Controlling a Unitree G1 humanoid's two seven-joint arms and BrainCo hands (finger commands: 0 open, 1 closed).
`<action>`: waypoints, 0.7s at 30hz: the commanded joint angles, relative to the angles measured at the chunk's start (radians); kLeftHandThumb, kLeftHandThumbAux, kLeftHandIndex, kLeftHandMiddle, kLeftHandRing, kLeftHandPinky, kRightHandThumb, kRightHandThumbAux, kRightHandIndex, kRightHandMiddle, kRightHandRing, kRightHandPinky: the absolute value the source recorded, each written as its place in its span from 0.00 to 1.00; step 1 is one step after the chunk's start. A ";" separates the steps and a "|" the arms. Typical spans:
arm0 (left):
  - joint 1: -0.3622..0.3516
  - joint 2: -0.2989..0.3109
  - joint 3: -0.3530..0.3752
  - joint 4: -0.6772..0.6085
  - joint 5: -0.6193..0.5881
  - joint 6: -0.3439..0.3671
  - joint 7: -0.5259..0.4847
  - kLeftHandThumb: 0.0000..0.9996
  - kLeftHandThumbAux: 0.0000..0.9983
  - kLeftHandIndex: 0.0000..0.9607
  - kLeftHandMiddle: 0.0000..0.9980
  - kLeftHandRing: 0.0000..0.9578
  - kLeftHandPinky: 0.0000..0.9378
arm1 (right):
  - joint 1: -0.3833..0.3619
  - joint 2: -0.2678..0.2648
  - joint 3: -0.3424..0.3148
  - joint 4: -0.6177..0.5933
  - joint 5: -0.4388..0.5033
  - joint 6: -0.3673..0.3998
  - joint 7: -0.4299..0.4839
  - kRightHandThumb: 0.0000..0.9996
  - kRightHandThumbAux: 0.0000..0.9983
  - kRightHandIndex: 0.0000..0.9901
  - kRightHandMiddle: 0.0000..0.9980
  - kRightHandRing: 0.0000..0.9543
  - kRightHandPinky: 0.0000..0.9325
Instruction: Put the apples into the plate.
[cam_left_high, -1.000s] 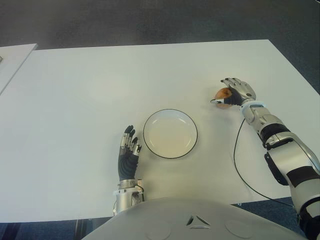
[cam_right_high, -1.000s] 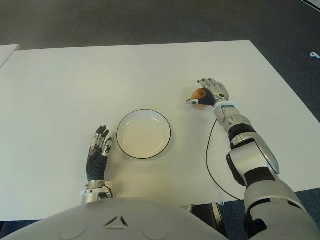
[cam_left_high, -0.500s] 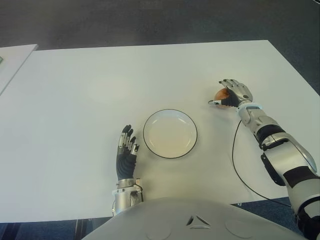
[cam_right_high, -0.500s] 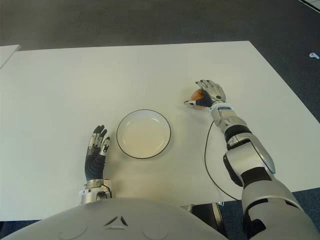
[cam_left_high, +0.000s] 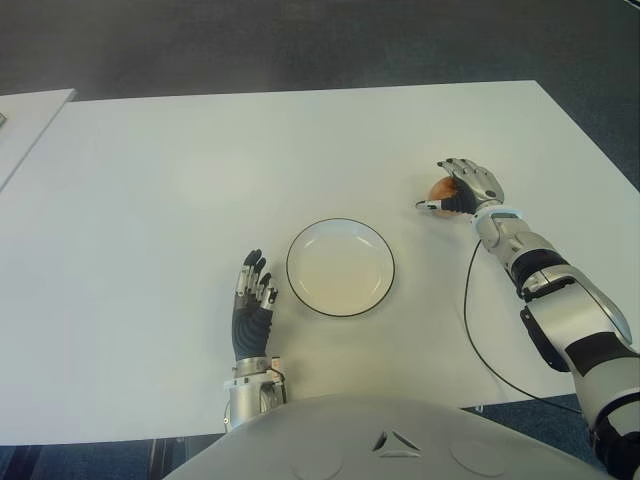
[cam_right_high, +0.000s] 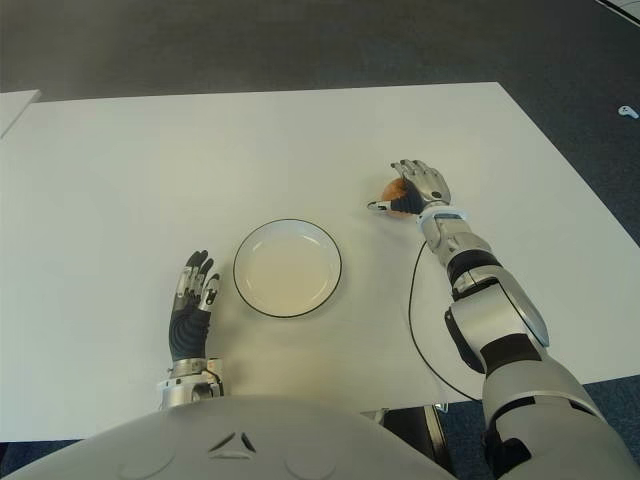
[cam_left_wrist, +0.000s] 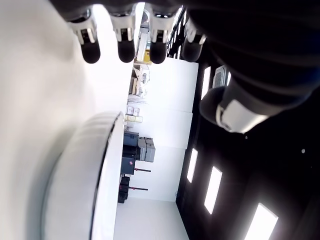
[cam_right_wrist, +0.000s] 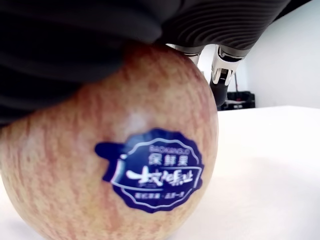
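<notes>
A reddish-yellow apple (cam_left_high: 441, 188) with a blue sticker (cam_right_wrist: 155, 169) sits in my right hand (cam_left_high: 455, 192), whose fingers are open over it, to the right of the plate. The right wrist view is filled by the apple pressed against the palm, close over the white table (cam_right_wrist: 270, 165). The white plate (cam_left_high: 340, 267) with a dark rim stands empty near the table's front middle. My left hand (cam_left_high: 252, 300) shows just left of the plate, fingers straight and spread, holding nothing; its wrist view shows the plate rim (cam_left_wrist: 100, 165) beside the fingertips (cam_left_wrist: 125, 50).
A black cable (cam_left_high: 478, 340) runs from the right forearm along the table toward the front edge. The white table (cam_left_high: 200, 170) stretches wide behind the plate. A second table's corner (cam_left_high: 25, 115) shows at the far left.
The right hand has shifted slightly to the left. The left hand has moved a little to the left.
</notes>
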 joint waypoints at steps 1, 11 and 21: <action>0.010 -0.034 -0.001 0.000 -0.017 -0.010 -0.014 0.12 0.56 0.03 0.04 0.00 0.00 | 0.051 0.035 0.013 0.018 0.004 0.000 0.036 0.22 0.37 0.00 0.00 0.00 0.02; -0.001 -0.013 0.016 0.037 -0.024 -0.003 -0.020 0.12 0.57 0.02 0.02 0.00 0.00 | 0.049 0.030 0.022 0.028 0.006 0.009 0.024 0.25 0.40 0.00 0.00 0.00 0.05; -0.019 -0.020 0.036 0.067 -0.013 -0.014 -0.025 0.12 0.56 0.00 0.00 0.00 0.00 | 0.051 0.027 0.025 0.035 0.008 0.010 0.006 0.28 0.43 0.00 0.00 0.00 0.06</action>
